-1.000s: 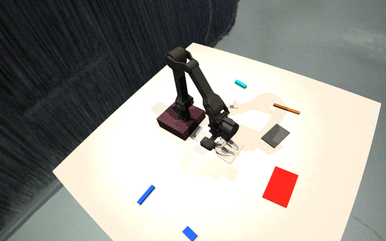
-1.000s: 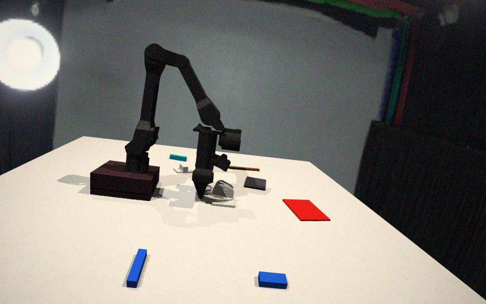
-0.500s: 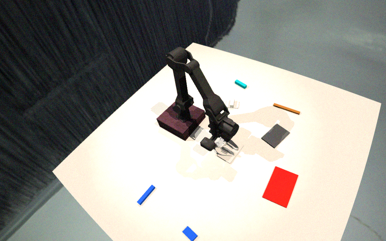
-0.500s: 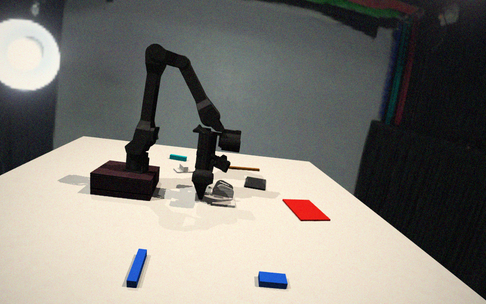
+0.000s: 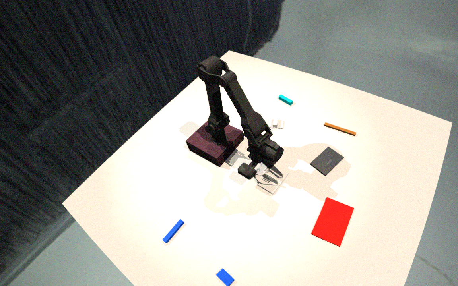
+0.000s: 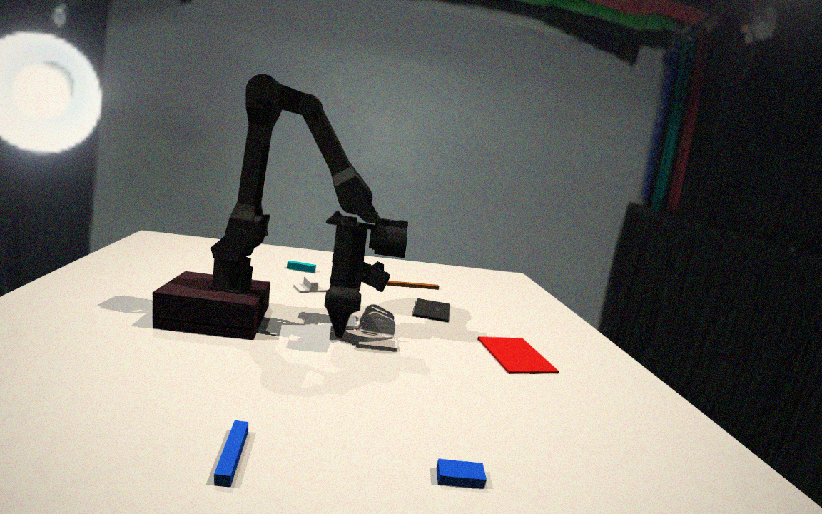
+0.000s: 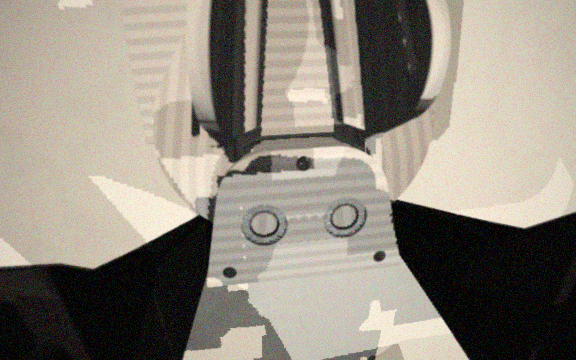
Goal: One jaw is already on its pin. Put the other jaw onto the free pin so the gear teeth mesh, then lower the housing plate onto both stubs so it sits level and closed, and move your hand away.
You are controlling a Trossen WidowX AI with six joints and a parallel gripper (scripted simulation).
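Observation:
My gripper (image 5: 260, 168) (image 6: 340, 333) (image 7: 298, 215) is low over the mechanism, shut on the grey housing plate (image 7: 303, 192), one finger at each side edge. In the wrist view the plate looks roughly level, and a round stub end shows in each of its two holes. Whether it is fully seated cannot be told. Two curved jaws with dark pads, the left jaw (image 7: 225, 65) and the right jaw (image 7: 398, 60), extend beyond the plate, a gap between them. The plate hides the pins and gear teeth. The fingers partly hide the mechanism in the top and exterior views.
The robot's dark base block (image 5: 214, 142) (image 6: 210, 306) is near the mechanism. A small pale bracket (image 5: 277, 123) (image 6: 307, 285), a teal block (image 5: 285, 99) (image 6: 301, 266), an orange bar (image 5: 340, 129), a dark tile (image 5: 327, 160), a red sheet (image 5: 333, 221) and two blue blocks lie around.

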